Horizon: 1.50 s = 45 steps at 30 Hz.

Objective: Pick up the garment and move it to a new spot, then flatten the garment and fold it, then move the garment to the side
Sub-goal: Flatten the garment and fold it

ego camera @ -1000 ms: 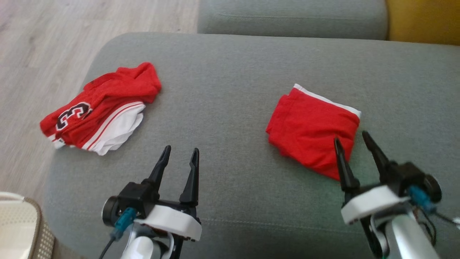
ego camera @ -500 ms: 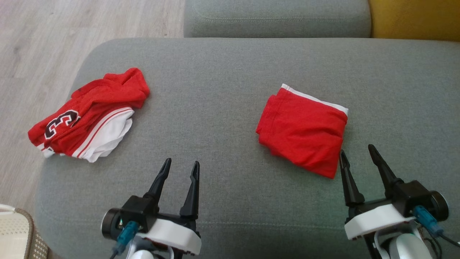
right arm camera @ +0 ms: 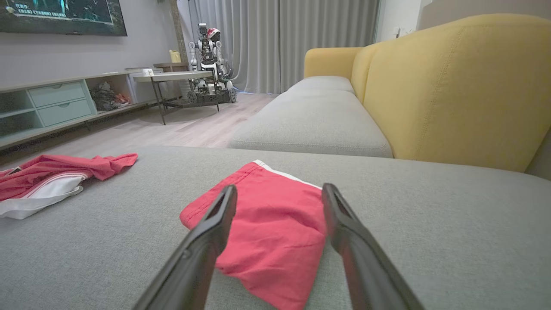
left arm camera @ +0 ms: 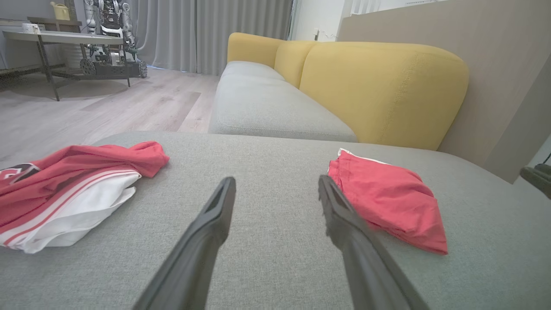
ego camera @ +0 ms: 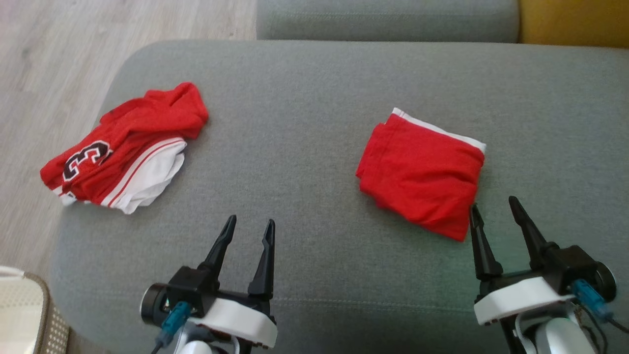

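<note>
Two garments lie on the grey sofa cushion (ego camera: 314,88). A crumpled red and white garment (ego camera: 128,152) with a black number on it sits at the cushion's left edge, also visible as the crumpled garment (left arm camera: 64,189) (right arm camera: 56,176) in both wrist views. A folded red garment (ego camera: 422,172) (left arm camera: 387,198) (right arm camera: 275,215) with a white edge rests at the right. My left gripper (ego camera: 250,221) (left arm camera: 275,180) hovers open over bare cushion between them. My right gripper (ego camera: 494,204) (right arm camera: 280,188) is open, its tips just off the folded garment's near corner, holding nothing.
Wooden floor (ego camera: 49,73) runs along the cushion's left side, with a pale basket (ego camera: 19,309) at the lower left. A yellow backrest (left arm camera: 379,86) and another grey seat (left arm camera: 267,107) lie beyond. A table with another robot (right arm camera: 208,56) stands far across the room.
My right gripper has drawn back towards me, off the folded red garment's near corner. The head camera shifted slightly. The left gripper and both garments have stayed put.
</note>
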Available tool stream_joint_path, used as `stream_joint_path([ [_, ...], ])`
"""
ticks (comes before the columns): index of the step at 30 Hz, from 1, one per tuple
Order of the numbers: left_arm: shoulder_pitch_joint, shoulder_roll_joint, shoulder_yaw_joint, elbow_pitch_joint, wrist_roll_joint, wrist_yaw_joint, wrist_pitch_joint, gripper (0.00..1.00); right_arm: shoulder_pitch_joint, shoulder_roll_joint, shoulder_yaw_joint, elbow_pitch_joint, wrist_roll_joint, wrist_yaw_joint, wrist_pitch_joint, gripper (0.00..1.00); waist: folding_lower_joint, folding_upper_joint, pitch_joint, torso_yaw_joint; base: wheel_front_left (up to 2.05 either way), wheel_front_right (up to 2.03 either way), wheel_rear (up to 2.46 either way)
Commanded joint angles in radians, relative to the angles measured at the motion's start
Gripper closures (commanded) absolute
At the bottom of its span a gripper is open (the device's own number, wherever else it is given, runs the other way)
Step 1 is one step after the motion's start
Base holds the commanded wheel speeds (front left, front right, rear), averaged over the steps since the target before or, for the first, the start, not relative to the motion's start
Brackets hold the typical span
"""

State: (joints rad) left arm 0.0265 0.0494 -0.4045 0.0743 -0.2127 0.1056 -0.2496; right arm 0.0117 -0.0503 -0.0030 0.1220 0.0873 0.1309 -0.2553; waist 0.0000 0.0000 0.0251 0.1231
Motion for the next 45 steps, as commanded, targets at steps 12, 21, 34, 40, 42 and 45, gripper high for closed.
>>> stream_joint_path([
  [12,-0.113,0.001,-0.020,-0.034,-0.010,0.006,-0.012,0.00,-0.223,0.000,0.037,0.082,0.010,0.000,-0.006,1.00,0.0000,0.0000,0.116,0.097,0.00,0.00,0.00],
  [21,-0.160,0.001,-0.066,-0.036,-0.027,0.018,-0.012,0.00,-0.407,0.000,-0.132,0.387,-0.051,0.000,-0.006,1.00,0.0000,0.0000,0.193,0.188,0.00,0.00,0.00],
  [34,-0.180,0.001,-0.091,-0.041,-0.034,0.037,-0.012,0.00,-0.526,0.000,-0.258,0.605,-0.143,0.000,-0.006,1.00,0.0000,0.0000,0.222,0.219,0.00,0.00,0.00],
  [40,-0.184,0.001,-0.097,-0.036,-0.039,0.039,-0.012,0.00,-0.513,0.000,-0.159,0.433,-0.073,0.000,-0.006,1.00,0.0000,0.0000,0.209,0.222,0.00,0.00,0.00],
  [42,-0.184,0.001,-0.101,-0.036,-0.040,0.038,-0.012,0.00,-0.504,0.000,-0.130,0.398,-0.048,0.000,-0.006,1.00,0.0000,0.0000,0.205,0.226,0.00,0.00,0.00],
  [45,-0.184,0.001,-0.109,-0.038,-0.041,0.036,-0.012,0.00,-0.503,0.000,-0.103,0.407,-0.048,0.000,-0.006,1.00,0.0000,0.0000,0.205,0.239,0.00,0.00,0.00],
])
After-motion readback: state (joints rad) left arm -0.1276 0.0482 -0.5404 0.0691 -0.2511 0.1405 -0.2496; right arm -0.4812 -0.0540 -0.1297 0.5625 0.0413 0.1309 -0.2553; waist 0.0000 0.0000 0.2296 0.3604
